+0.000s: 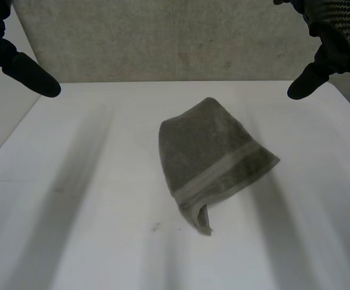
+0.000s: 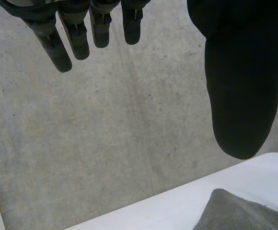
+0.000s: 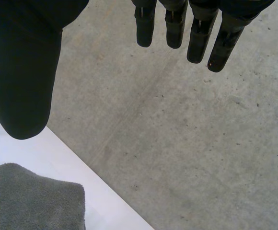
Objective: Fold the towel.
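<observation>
A grey-green towel (image 1: 214,158) lies crumpled and partly folded near the middle of the white table (image 1: 90,199), with a pale band along its near edge and one corner turned under at the front. My left hand (image 1: 18,63) hovers high at the far left, well away from the cloth, fingers (image 2: 76,33) straight and spread from the thumb (image 2: 242,81), holding nothing. My right hand (image 1: 323,57) hangs high at the far right, fingers (image 3: 196,33) straight, thumb (image 3: 24,72) apart, empty. A bit of towel (image 2: 239,213) shows below the left thumb, and another part of the towel (image 3: 31,201) below the right thumb.
A grey concrete wall (image 1: 163,36) stands behind the table's far edge. White table surface stretches on all sides of the towel, wider to its left.
</observation>
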`<act>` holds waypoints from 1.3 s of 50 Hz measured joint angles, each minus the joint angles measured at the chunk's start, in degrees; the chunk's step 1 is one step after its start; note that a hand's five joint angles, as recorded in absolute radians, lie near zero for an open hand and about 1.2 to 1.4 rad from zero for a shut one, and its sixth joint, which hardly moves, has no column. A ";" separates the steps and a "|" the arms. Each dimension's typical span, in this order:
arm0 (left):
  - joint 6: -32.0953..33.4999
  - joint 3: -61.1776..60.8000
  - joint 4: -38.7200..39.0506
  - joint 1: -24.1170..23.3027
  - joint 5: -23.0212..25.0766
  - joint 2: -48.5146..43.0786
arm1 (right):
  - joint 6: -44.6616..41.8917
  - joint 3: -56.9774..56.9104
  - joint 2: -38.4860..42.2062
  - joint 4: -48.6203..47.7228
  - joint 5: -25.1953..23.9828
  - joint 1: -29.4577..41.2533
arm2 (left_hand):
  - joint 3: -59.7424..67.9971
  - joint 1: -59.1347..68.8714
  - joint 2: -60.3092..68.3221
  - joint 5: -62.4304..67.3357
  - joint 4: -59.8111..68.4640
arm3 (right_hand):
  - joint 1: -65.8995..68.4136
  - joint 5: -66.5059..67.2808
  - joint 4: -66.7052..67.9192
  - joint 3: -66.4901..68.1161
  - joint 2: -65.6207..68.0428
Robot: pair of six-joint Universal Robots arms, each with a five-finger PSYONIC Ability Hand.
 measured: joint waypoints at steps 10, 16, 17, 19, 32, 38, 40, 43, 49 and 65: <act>-0.02 -0.12 0.09 0.00 0.00 -0.12 | 0.07 0.53 0.49 -0.40 -0.24 0.01 | 0.00 0.00 0.00 0.00 0.00 | 0.00 0.00 0.00 0.00 0.00; 0.02 -0.44 1.29 0.03 0.03 -0.46 | -1.21 1.63 3.75 -0.27 -0.82 0.64 | 0.00 0.00 0.00 0.00 0.00 | 0.00 0.00 0.00 0.00 0.00; 0.02 -0.44 1.29 0.03 0.03 -0.46 | -1.21 1.63 3.75 -0.27 -0.82 0.64 | 0.00 0.00 0.00 0.00 0.00 | 0.00 0.00 0.00 0.00 0.00; 0.03 -0.86 2.93 0.07 0.07 -0.67 | -3.49 2.65 6.77 -0.09 -0.97 1.58 | 0.00 0.00 0.00 0.00 0.00 | 0.00 0.00 0.00 0.00 0.00; -0.04 -3.01 10.18 0.35 0.18 -5.06 | -24.37 15.04 25.33 -11.60 -4.56 11.97 | 0.00 0.00 0.00 0.00 0.00 | 0.00 0.00 0.00 0.00 0.00; -0.05 -4.30 10.42 0.36 0.14 -9.08 | -26.20 19.79 30.21 -24.47 -7.85 12.84 | 0.00 0.00 0.09 0.00 0.01 | 0.00 0.00 0.00 0.04 0.00; -0.06 -4.77 10.55 0.36 0.13 -10.08 | -26.22 20.32 31.25 -26.40 -8.36 12.87 | 0.00 0.00 0.08 0.00 0.01 | 0.01 0.00 0.00 0.10 0.00; -0.09 -6.01 11.05 0.36 0.14 -12.40 | -26.28 20.82 33.68 -29.52 -9.08 12.84 | 0.00 0.00 0.09 0.00 0.01 | 0.21 0.65 0.13 0.20 0.14; -0.11 -8.90 12.61 0.53 0.18 -16.36 | -26.97 20.68 37.37 -32.08 -9.66 12.76 | 0.00 0.00 0.11 0.00 0.01 | 8.32 8.49 8.57 9.94 8.07; -0.04 -16.31 25.33 1.32 0.39 -26.73 | -24.27 19.80 35.61 -38.16 -16.14 12.26 | 0.00 0.00 0.11 0.00 0.09 | 44.76 52.68 54.73 55.57 53.81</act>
